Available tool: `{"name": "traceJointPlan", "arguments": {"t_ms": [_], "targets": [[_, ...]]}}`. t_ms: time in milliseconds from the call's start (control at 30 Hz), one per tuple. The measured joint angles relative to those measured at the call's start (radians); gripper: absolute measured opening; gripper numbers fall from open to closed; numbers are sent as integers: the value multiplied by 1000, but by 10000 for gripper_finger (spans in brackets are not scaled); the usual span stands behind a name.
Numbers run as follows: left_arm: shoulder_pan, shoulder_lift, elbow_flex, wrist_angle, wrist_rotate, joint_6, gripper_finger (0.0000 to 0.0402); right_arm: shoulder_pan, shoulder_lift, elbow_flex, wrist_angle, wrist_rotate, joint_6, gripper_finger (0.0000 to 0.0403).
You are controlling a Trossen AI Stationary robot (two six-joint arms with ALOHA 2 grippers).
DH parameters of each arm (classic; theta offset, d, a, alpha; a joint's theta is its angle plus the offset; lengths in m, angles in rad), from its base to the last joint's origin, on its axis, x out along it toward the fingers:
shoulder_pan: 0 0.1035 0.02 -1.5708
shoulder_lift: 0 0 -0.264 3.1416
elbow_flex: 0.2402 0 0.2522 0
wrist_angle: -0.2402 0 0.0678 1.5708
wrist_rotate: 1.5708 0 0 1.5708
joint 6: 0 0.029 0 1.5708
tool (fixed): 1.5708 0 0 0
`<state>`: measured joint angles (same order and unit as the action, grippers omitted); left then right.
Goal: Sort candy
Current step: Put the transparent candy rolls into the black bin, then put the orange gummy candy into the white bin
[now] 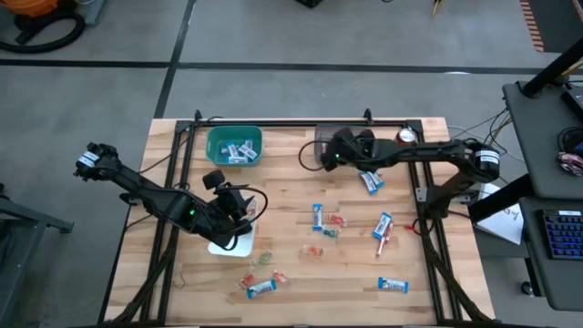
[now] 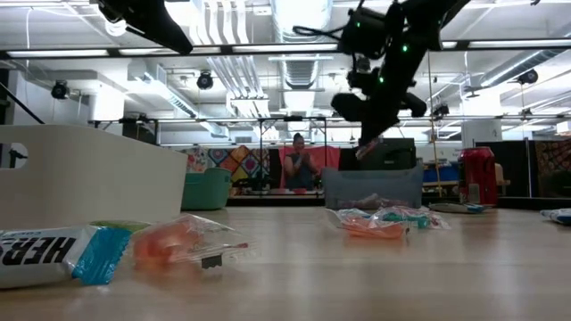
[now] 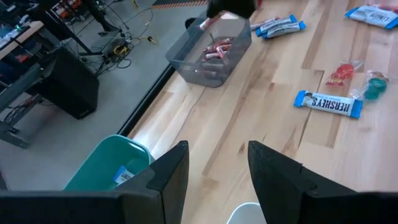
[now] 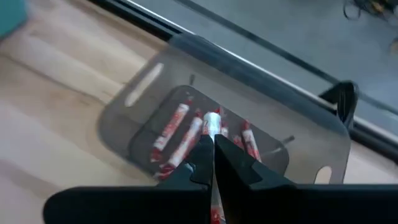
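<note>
Right hand (image 4: 213, 151) is over the grey bin (image 1: 321, 148) at the back edge of the worktop (image 1: 301, 228), fingers pinched tight on one slim red-and-white stick (image 4: 212, 122). The stick hangs nose-down between the fingertips, above the sticks already lying in the bin (image 4: 177, 132).

Step in hand, as I read it: drop this stick in with its kind. To do it well:
- Stay centred over the bin floor, not the rim. The near wall is close under me.
- Come down a little before letting go. The stick is light and slim and could bounce or tip out from height.
- Open just enough to let it slip. It may cling to one pad, so check that it fell before pulling back.
- Lift straight up afterwards so I don't knock the bin wall.

Pose: right arm stretched across the back of the worktop from its right side, wrist bent down, hand pointing into the bin. In the low view it hangs just above the bin.

Left hand (image 1: 230, 209) waits at the front left over the white tray (image 1: 239, 244). Fingers (image 3: 166, 174) are spread apart with nothing between them.

Rest of the candy: blue-and-white bars (image 1: 393, 285) and small red, orange and green pieces (image 1: 333, 221) are scattered over the middle and front of the worktop. More blue-and-white bars sit in the teal bin (image 1: 215, 140) at the back left.
</note>
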<state>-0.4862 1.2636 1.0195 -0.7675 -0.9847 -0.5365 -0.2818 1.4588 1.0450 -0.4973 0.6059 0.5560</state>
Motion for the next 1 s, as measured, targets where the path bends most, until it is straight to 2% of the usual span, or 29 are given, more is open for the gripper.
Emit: {"name": "traceJointPlan", "arguments": {"t_ms": [300,567,800,1000], "targets": [[0,0,0,2,0,-2,149,-75,62,-32,10,51,96,11],[0,1,-1,8,-1,-20,149,-67,72,-33,7,50,57,49],[0,1,-14,42,6,-30,149,14,5,-33,5,40,19,74],[0,1,-24,104,61,2,149,144,-74,-32,3,9,-22,84]]}}
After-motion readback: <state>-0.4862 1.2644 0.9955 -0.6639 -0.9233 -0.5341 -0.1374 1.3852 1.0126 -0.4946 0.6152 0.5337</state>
